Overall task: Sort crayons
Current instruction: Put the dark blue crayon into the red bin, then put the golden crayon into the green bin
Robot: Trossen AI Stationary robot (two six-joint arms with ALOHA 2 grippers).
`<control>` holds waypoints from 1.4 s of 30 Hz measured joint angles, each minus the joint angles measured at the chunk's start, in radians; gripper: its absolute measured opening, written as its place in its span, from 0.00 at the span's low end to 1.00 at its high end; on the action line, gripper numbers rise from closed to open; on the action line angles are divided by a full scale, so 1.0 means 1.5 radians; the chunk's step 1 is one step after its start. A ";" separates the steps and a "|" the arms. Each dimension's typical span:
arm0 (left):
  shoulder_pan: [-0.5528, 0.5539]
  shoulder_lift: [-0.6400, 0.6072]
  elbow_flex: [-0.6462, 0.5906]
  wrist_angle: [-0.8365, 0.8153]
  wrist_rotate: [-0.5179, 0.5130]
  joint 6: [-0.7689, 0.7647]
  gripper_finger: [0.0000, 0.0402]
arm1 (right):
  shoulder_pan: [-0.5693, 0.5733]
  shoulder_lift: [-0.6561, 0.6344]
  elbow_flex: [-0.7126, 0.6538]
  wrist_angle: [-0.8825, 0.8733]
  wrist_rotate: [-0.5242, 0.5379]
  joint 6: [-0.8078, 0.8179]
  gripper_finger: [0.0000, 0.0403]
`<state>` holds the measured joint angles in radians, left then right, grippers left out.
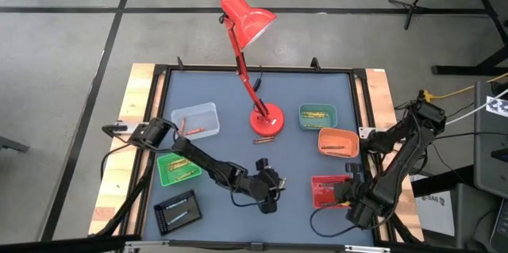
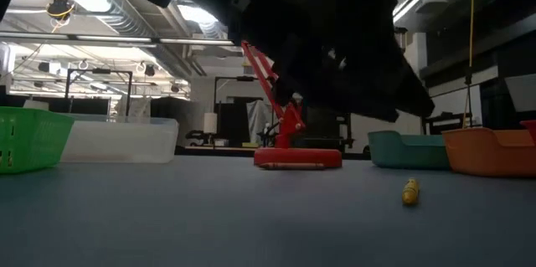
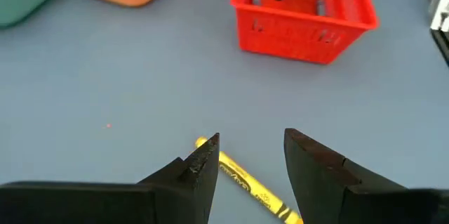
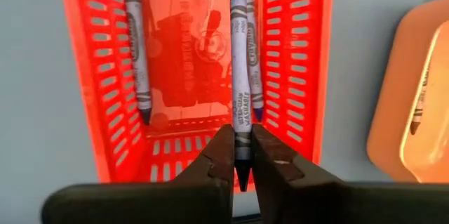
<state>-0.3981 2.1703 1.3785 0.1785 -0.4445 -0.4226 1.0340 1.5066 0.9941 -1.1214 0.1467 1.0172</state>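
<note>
high view: both arms are busy. The left gripper sits low over the mat's near middle, and the right gripper hangs just over the red basket. There are 6 containers on the mat: clear tray, green basket, black basket, teal tray, orange tray, plus the red one. The red desk lamp stands mid-table with a loose crayon just beside its base.

low view: a yellow crayon lies alone on the blue-grey table surface, and a dark arm fills the top of the frame. Behind is an open workshop-type room with ceiling lights, ducts and some racks.

left wrist view: the left gripper's fingers are partly open, straddling that yellow crayon without touching it yet, as far as I can see. My guess at the step: lining up a pick. Next it needs to drop a bit, center on the stick and close.

right wrist view: the right gripper is clamped on a black crayon over the red basket, where 2 more crayons already lie. Looks like drop-off; next is just letting go, low enough that it doesn't bounce out.
</note>
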 joint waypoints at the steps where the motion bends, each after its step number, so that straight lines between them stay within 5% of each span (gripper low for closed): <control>1: 0.001 0.001 0.000 -0.002 -0.001 -0.009 0.36 | 0.000 0.000 -0.001 0.000 0.001 0.000 0.08; 14: -0.001 0.045 0.000 0.018 -0.018 -0.077 0.36 | 0.000 0.000 -0.005 0.003 0.001 0.000 0.22; 42: 0.020 0.046 0.000 0.047 -0.047 -0.102 0.36 | 0.000 0.000 -0.005 0.003 0.002 -0.001 0.23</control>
<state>-0.3683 2.2391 1.3781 0.2489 -0.5152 -0.5761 1.0336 1.5066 0.9867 -1.1164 0.1490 1.0161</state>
